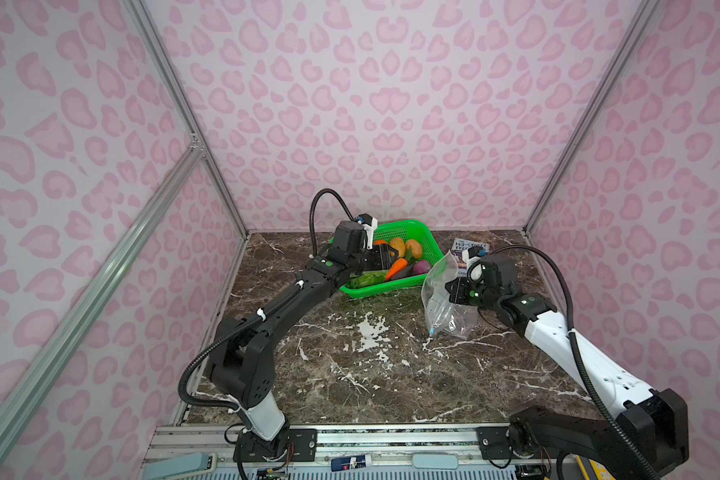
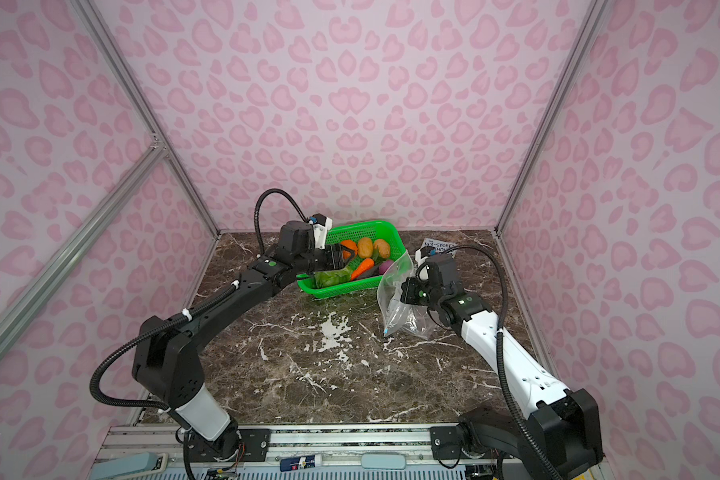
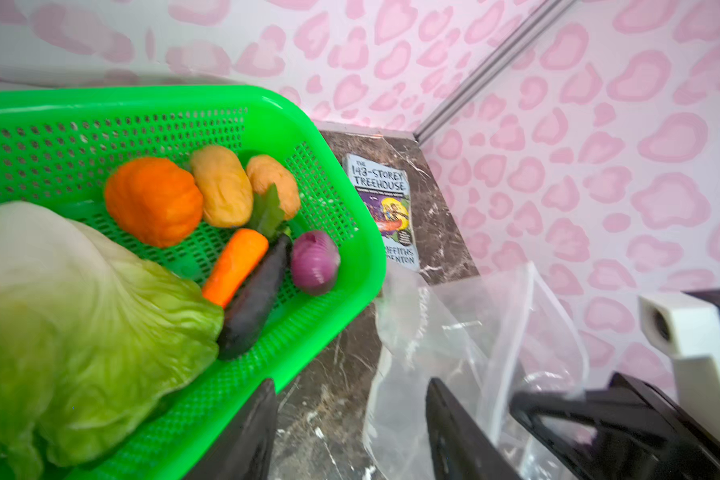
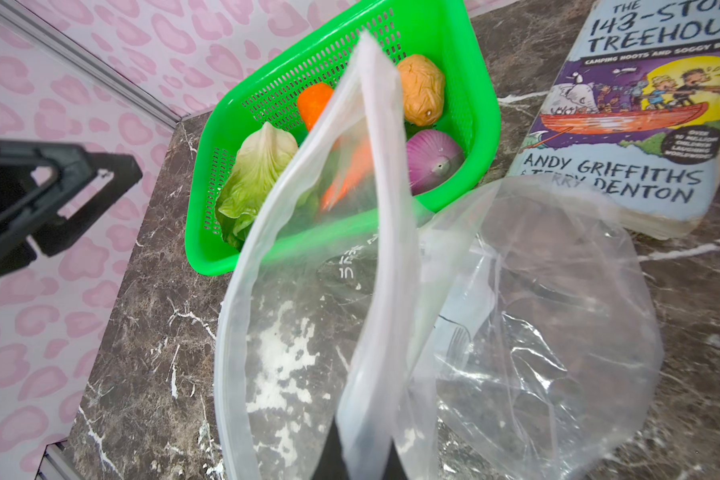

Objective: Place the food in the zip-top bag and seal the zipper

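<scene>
The food lies in a green basket (image 1: 408,224): cabbage (image 3: 80,332), pumpkin (image 3: 154,201), two potatoes (image 3: 223,187), carrot (image 3: 235,266), eggplant (image 3: 254,307), onion (image 3: 314,262) and a leafy piece (image 3: 269,212). My left gripper (image 1: 385,257) (image 3: 350,399) hovers open and empty over the basket's near side, toward the bag. The clear zip-top bag (image 1: 441,291) (image 4: 537,332) stands up right of the basket, its mouth gaping. My right gripper (image 1: 449,291) (image 4: 364,449) is shut on one lip of the mouth. The zipper's blue slider (image 1: 432,331) hangs at the bag's low near corner.
A paperback book (image 1: 466,245) (image 4: 641,124) lies flat behind the bag near the back right corner. Pink patterned walls close the marble table (image 1: 350,374) on three sides. The basket sits at the back centre.
</scene>
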{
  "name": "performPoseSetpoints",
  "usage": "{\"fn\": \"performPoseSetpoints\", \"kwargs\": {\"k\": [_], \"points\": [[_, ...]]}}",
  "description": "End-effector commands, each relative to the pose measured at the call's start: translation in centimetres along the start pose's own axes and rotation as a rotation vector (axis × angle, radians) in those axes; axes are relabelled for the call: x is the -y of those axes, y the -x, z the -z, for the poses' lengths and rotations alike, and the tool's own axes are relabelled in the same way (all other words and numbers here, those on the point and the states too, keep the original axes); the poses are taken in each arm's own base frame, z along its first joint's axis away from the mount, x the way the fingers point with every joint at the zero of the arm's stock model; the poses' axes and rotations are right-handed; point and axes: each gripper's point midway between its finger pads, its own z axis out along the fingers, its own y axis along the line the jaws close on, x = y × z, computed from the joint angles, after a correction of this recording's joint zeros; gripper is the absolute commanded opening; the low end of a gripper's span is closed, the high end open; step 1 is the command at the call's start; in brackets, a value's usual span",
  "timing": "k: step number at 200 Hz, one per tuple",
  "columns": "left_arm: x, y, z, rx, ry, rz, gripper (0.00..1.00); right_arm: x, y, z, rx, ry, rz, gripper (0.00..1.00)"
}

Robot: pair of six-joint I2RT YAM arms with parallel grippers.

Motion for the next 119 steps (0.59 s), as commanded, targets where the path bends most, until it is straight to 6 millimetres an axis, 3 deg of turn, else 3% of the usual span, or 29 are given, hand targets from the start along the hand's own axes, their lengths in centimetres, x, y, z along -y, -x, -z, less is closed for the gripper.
{"fn": "performPoseSetpoints", "kwargs": {"k": [1,47,98,119], "points": [[-2.5,0.8,-1.8,-0.009,0.068,-0.081,0.60,-0.3,0.9,0.1,0.040,0.013,-0.003,0.00],[-7.8,2.2,-6.6,-0.059,0.158,-0.096,0.68,-0.4,0.9,0.5,0.047,0.016,0.004,0.00],[-9.8,3.2,-11.3,-0.047,0.182,0.014,0.69,-0.4,0.7,0.2,0.042,0.024,-0.001,0.00],[-11.4,2.4,-12.6,-0.051,0.224,0.081,0.69,-0.6,0.5,0.2,0.029,0.030,0.006,0.00]]}}
